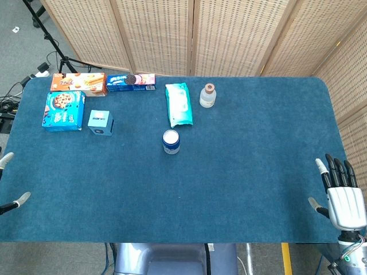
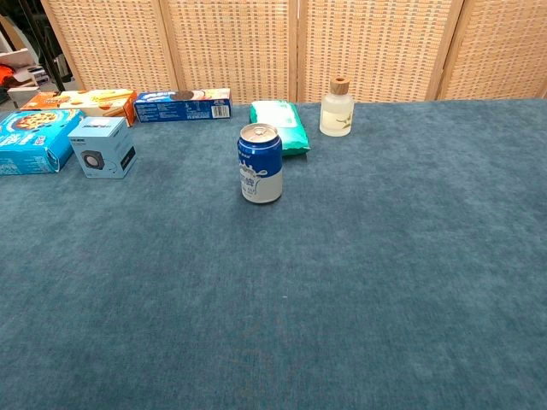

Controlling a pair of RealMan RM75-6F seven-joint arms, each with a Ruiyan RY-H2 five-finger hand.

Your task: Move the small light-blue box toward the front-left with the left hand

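Left hand point(image 1: 11, 180): only fingertips show at the table's near-left edge in the head view; whether the fingers are apart or together cannot be told, and nothing is seen in them.
Small light-blue box point(image 1: 100, 122): standing far left on the table, just beside the blue cookie box point(image 1: 63, 110), well apart from the left hand.
Risk, neighbours: a reach could nudge the cookie box or the orange cracker box point(image 1: 78, 83) behind it, since all three sit close together.
Risk, grip: the box looks light and smooth-sided, so a loose hold could tip or slide it.
Can point(image 2: 259, 163): upright mid-table, likely outside the path.
Right hand point(image 1: 343, 192): resting at the near-right edge, fingers straight and slightly apart, holding nothing.
Surface: blue felt-like tablecloth point(image 1: 241, 172), flat, some drag likely.
Room: woven folding screens point(image 1: 229, 34) behind; tripod legs and cables on the floor at left.
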